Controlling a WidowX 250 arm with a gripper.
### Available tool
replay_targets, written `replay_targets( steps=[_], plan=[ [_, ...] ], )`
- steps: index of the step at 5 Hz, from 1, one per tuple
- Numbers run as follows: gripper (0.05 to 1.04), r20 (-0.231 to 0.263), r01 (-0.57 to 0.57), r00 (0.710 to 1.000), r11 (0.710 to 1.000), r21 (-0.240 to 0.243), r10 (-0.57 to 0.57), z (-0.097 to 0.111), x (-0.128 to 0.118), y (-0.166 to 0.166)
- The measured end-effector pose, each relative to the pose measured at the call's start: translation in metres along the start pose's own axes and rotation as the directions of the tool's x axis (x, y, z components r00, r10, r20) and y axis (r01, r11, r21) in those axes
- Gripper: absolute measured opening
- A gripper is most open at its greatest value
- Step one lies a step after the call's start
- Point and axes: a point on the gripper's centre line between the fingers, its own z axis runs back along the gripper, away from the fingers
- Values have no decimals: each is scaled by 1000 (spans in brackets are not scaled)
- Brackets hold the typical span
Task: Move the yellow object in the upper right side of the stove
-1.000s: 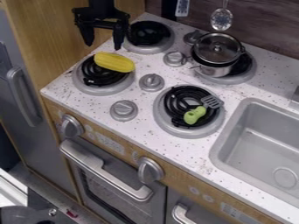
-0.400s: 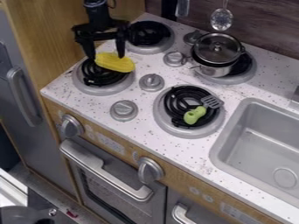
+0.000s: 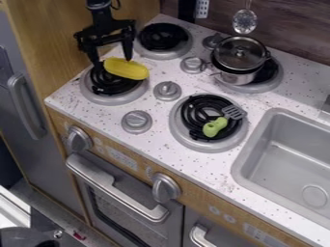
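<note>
Yellow object (image 3: 126, 69) right by the end effector (image 3: 114, 61), fingers spread wide.

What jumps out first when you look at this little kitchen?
Probably the bright yellow object lying on the left front burner, with the open black hand hanging right over it, coming in from the upper left. Next, the shiny lidded pot on the right back burner, and the small spatula with a lime-green handle on the right front burner.
</note>
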Motion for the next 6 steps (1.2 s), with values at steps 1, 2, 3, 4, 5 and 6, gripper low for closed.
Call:
replay_targets(
  steps=[1,2,3,4,5,6],
  plan=[
    [1001,39,-81,996,996,28,80,-10,4,-13],
    [1001,78,-96,993,995,36,93,-13,9,-33],
    [1001,85,-135,988,990,32,131,-21,10,-46],
    [1001,75,-156,986,987,46,152,-31,10,-52],
    [952,66,-151,987,986,68,147,-42,6,-49],
    [714,62,-137,989,988,76,132,-48,2,-48]
  ],
)
